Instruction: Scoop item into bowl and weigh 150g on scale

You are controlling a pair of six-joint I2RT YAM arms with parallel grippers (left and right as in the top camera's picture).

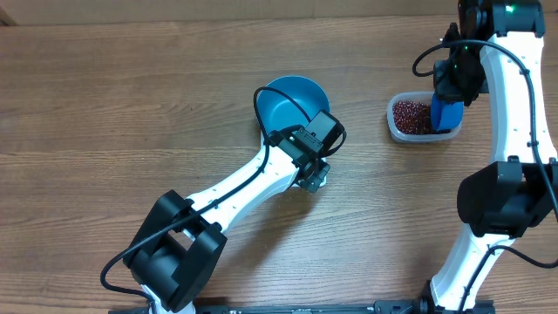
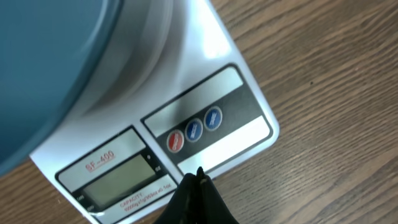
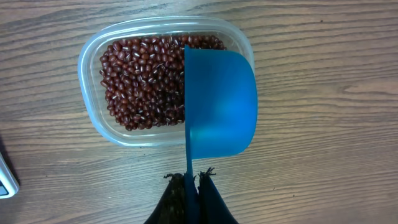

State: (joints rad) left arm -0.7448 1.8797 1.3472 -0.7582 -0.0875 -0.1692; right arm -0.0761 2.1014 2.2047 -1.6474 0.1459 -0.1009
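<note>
Left fingers [image 2: 199, 179] sit closest to the lens in the left wrist view: pressed fully together, with nothing between them. Their tip is at the front edge of the scale [image 2: 205, 93]. I cannot tell whether it touches the casing.

- Just ahead of that tip: three round buttons [image 2: 194, 130], one red and two blue.
- Directly to the left of it: the grey display [image 2: 118, 177].
- Further ahead, on the platform: the blue bowl [image 2: 43, 68], overhanging the scale's white body.

Right fingers [image 3: 189, 182] are clamped on the thin handle of the blue scoop [image 3: 221, 106].
- The scoop extends straight ahead of the fingers, turned on its side. Its flat rim lines up with the handle and its rounded back bulges to the right.
- I cannot see whether anything is in it.
- It covers the right-hand part of the clear tub [image 3: 93, 112].
- The red-brown beans [image 3: 143, 81] lie in the tub, ahead and to the left of the fingertips.

Overhead check: bowl [image 1: 292, 100] and tub [image 1: 410, 118] stand well apart on the wooden table [image 1: 131, 87].
</note>
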